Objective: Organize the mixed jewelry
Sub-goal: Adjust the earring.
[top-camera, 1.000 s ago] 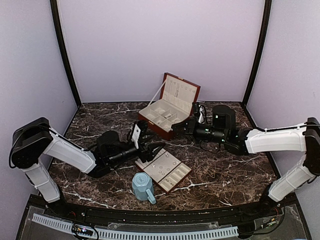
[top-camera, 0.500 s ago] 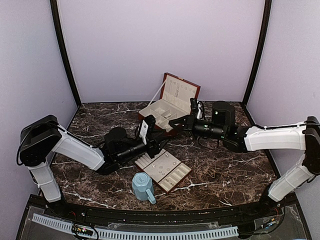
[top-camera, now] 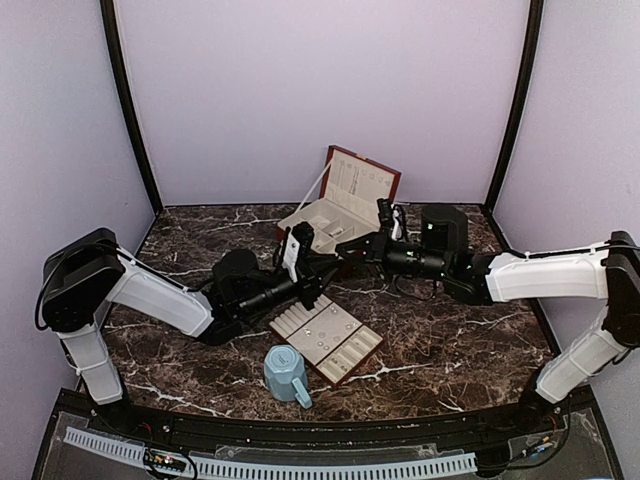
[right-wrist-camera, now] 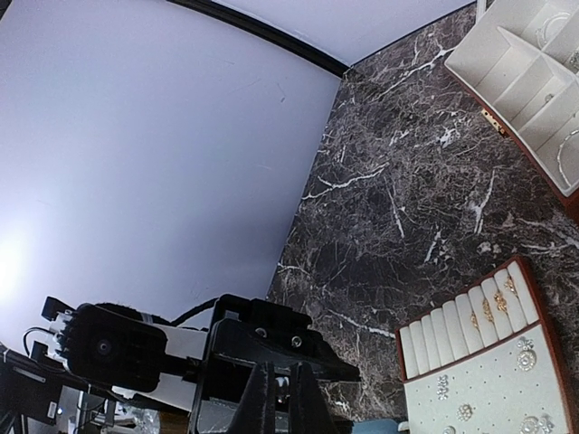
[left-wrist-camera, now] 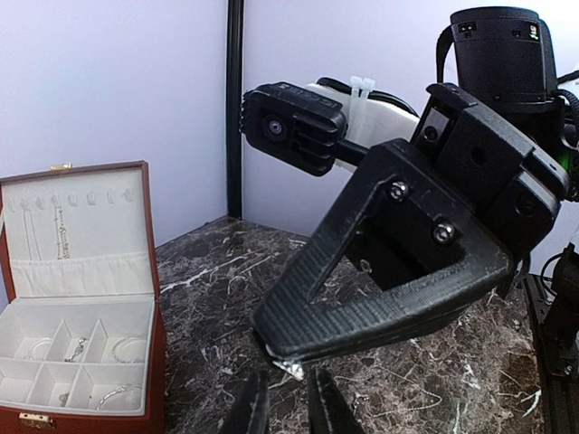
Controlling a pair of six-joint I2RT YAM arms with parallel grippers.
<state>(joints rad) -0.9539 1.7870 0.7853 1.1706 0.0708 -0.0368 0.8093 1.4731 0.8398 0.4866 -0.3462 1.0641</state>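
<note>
A hand-to-hand pass seems underway: low centre in the left wrist view, the shut right hand (left-wrist-camera: 274,346) pinches a small silvery piece (left-wrist-camera: 290,368) just above the narrow-set left hand (left-wrist-camera: 288,402), whose grip I cannot tell; next, the left must clamp before the right releases.

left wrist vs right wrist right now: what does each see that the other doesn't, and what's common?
Left wrist only: the jewelry box lid with a chain hanging inside, and a small silvery piece that looks pinched at the right gripper tip, just above the left gripper.
Right wrist only: the brown tray, with gold rings in its rolls and studs on its pad.
Both: the box's compartments, the marble table, and the two grippers tip to tip.
</note>
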